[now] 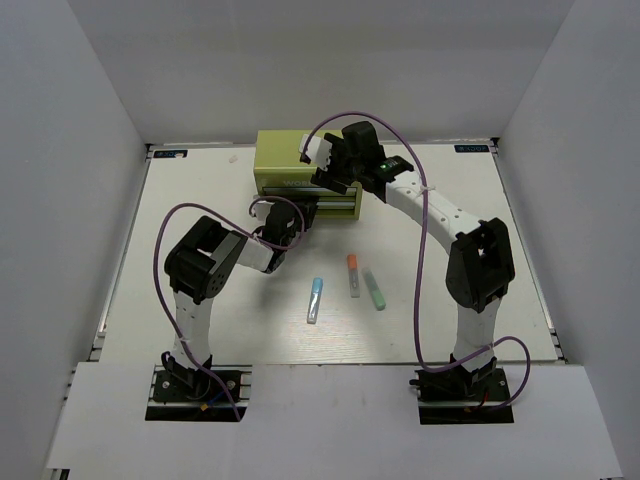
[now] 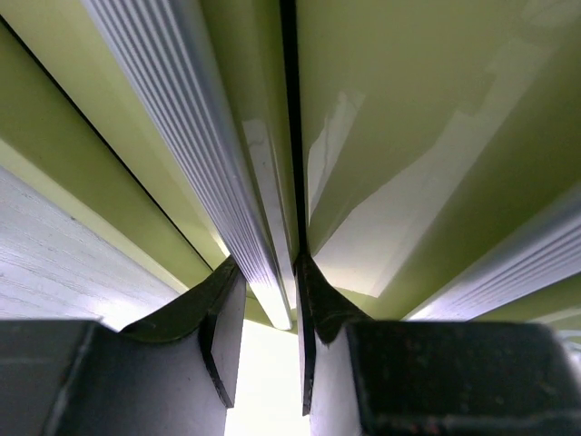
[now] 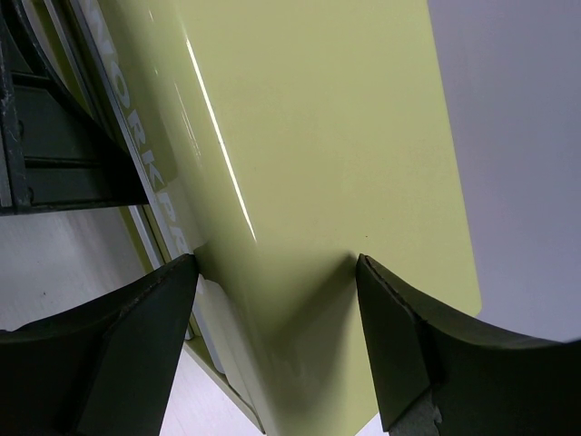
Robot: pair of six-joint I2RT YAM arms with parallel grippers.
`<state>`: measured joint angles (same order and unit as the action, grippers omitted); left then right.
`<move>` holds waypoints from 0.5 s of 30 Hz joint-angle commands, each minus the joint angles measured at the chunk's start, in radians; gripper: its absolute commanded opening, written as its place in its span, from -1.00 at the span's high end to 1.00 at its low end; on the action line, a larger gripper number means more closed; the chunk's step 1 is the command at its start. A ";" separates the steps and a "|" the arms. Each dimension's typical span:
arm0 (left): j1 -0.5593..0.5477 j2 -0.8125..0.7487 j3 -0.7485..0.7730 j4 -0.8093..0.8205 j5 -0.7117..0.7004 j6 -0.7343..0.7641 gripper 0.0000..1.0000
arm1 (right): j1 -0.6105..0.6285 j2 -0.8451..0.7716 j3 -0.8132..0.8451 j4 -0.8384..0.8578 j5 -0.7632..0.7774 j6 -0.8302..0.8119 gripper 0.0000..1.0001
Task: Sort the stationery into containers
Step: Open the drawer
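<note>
The yellow-green tool chest [image 1: 283, 155] stands at the back of the table, its drawers all shut. My left gripper [image 1: 291, 216] is at the drawer fronts; in the left wrist view its jaws [image 2: 268, 313] are shut on the end of a ribbed silver drawer handle [image 2: 213, 154]. My right gripper [image 1: 327, 168] is open, and its fingertips [image 3: 178, 277] rest on the chest's top [image 3: 309, 136] near the front edge. Three pens lie loose on the table: a light blue one [image 1: 315, 298], an orange-capped one [image 1: 353, 274] and a mint green one [image 1: 374, 290].
White walls enclose the table on three sides. The pens lie between the two arm bases, in front of the chest. A purple cable [image 1: 420, 300] loops off each arm.
</note>
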<state>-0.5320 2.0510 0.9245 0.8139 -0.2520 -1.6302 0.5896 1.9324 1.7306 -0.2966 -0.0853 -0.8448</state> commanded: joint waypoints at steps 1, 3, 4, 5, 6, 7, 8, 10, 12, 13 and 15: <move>0.023 -0.046 -0.024 -0.041 -0.093 0.053 1.00 | -0.013 -0.015 -0.028 -0.072 0.018 0.026 -0.50; 0.023 -0.057 -0.038 -0.041 -0.093 0.053 1.00 | -0.010 -0.013 -0.031 -0.070 0.018 0.024 -0.50; 0.023 -0.057 -0.050 -0.029 -0.093 0.053 1.00 | -0.011 -0.015 -0.032 -0.072 0.019 0.026 -0.50; 0.023 -0.067 -0.050 -0.028 -0.093 0.053 1.00 | -0.013 -0.016 -0.031 -0.069 0.021 0.024 -0.50; 0.014 -0.068 -0.062 -0.019 -0.093 0.053 1.00 | -0.014 -0.013 -0.035 -0.068 0.019 0.024 -0.50; 0.013 -0.077 -0.076 -0.010 -0.093 0.053 1.00 | -0.014 -0.013 -0.036 -0.073 0.021 0.026 -0.50; 0.013 -0.086 -0.094 -0.010 -0.102 0.053 1.00 | -0.014 -0.015 -0.039 -0.073 0.021 0.026 -0.50; 0.003 -0.086 -0.110 0.013 -0.102 0.053 1.00 | -0.014 -0.013 -0.040 -0.072 0.021 0.026 -0.50; 0.003 -0.107 -0.133 0.024 -0.089 0.053 1.00 | -0.013 -0.015 -0.040 -0.072 0.021 0.027 -0.50; 0.003 -0.107 -0.133 0.033 -0.079 0.065 1.00 | -0.013 -0.013 -0.039 -0.072 0.022 0.027 -0.50; -0.008 -0.130 -0.160 0.033 -0.067 0.075 1.00 | -0.016 -0.015 -0.042 -0.072 0.025 0.030 -0.50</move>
<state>-0.5526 1.9896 0.8085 0.8745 -0.2508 -1.6199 0.5896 1.9282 1.7199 -0.2863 -0.0853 -0.8448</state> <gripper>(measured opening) 0.352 0.753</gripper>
